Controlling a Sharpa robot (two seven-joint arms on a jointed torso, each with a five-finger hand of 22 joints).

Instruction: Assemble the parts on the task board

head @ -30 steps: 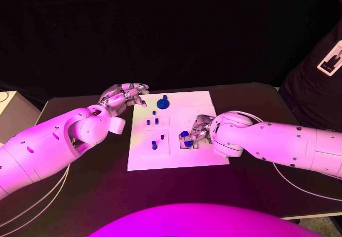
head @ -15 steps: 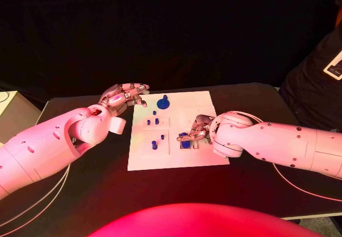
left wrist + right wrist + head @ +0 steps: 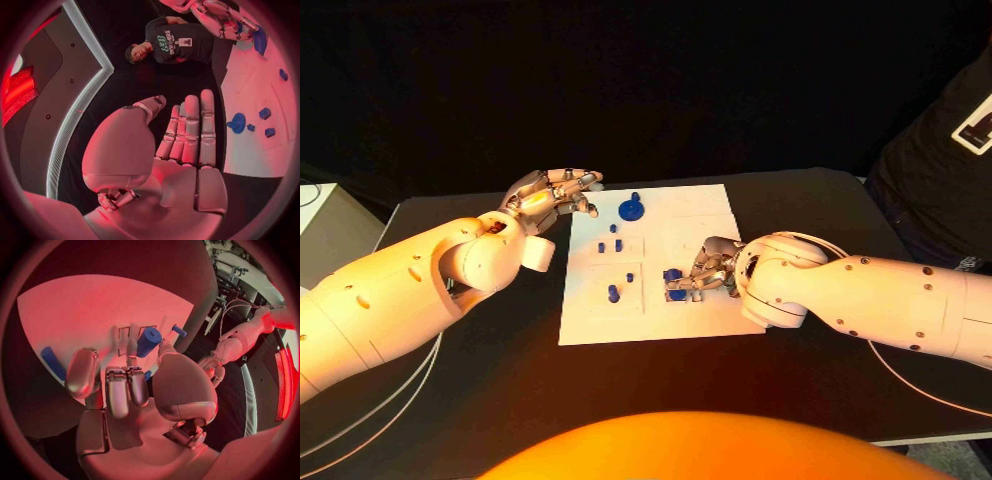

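Observation:
The white task board [image 3: 689, 215] lies mid-table. My right hand [image 3: 713, 270] rests on its near right part, thumb and a finger pinching a blue cylinder [image 3: 149, 341] that shows beside the fingers as the blue cylinder [image 3: 674, 275]. A round blue part with a stem [image 3: 632, 210] stands at the far edge. Small blue pegs [image 3: 609, 246] sit left of centre, and a longer peg [image 3: 612, 293] stands nearer. My left hand [image 3: 554, 194] hovers at the board's far left corner, holding nothing. Its fingers [image 3: 190, 130] are straight, with the thumb apart.
Black table surrounds the board on all sides. A person in a dark shirt [image 3: 949, 150] stands past the table's far right corner, touching nothing. A pale box [image 3: 322, 225] sits off the table's left edge.
My right forearm has drawn slightly toward the near side while the hand stays at the blue cylinder. The left hand has not moved.

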